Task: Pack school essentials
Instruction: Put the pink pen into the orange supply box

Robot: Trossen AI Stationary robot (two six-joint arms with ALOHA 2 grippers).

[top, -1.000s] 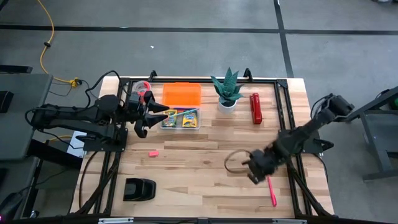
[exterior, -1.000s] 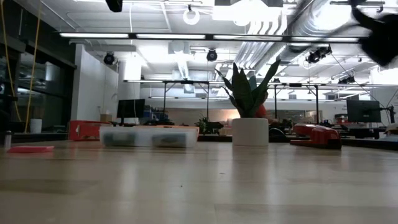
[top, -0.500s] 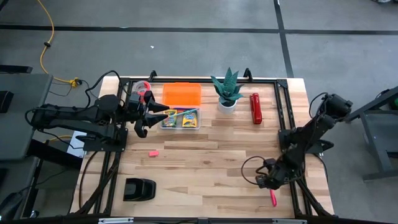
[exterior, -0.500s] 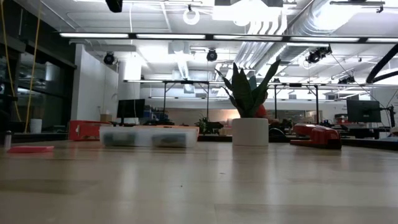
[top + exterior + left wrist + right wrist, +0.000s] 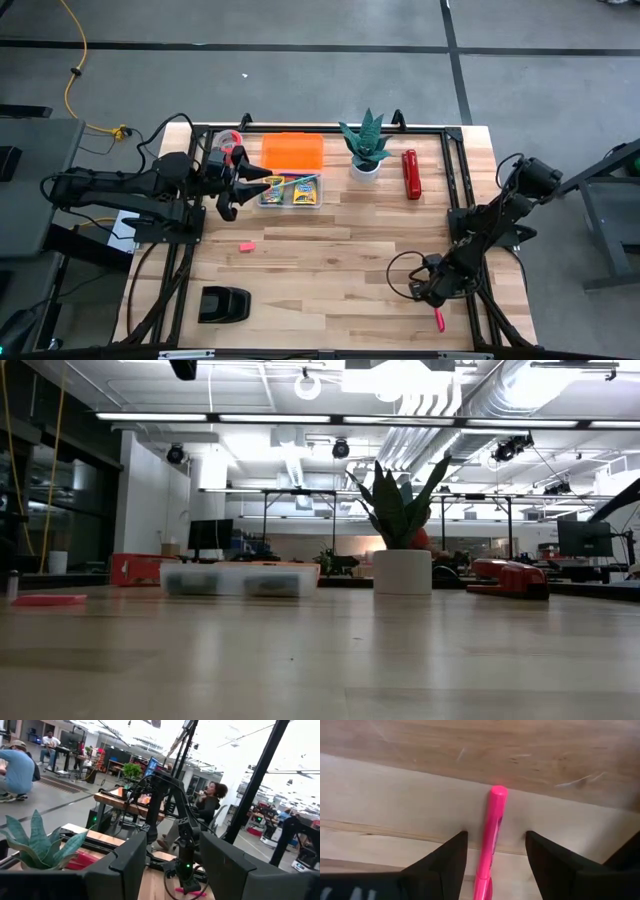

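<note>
Right gripper (image 5: 492, 865): lowered over the pink marker (image 5: 490, 845) at the table's (image 5: 330, 255) near right corner; 2 fingers spread, 1 on each side, not clamping; left gripper (image 5: 232, 190): part open beside the clear box (image 5: 291, 191) holding crayon boxes.

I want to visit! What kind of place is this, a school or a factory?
Probably a robot lab or workshop: other workbenches with robot arms, people working at them, and bare ducts under the ceiling.

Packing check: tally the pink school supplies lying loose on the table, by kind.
Marker: 1
Eraser: 1
Total: 2
</note>
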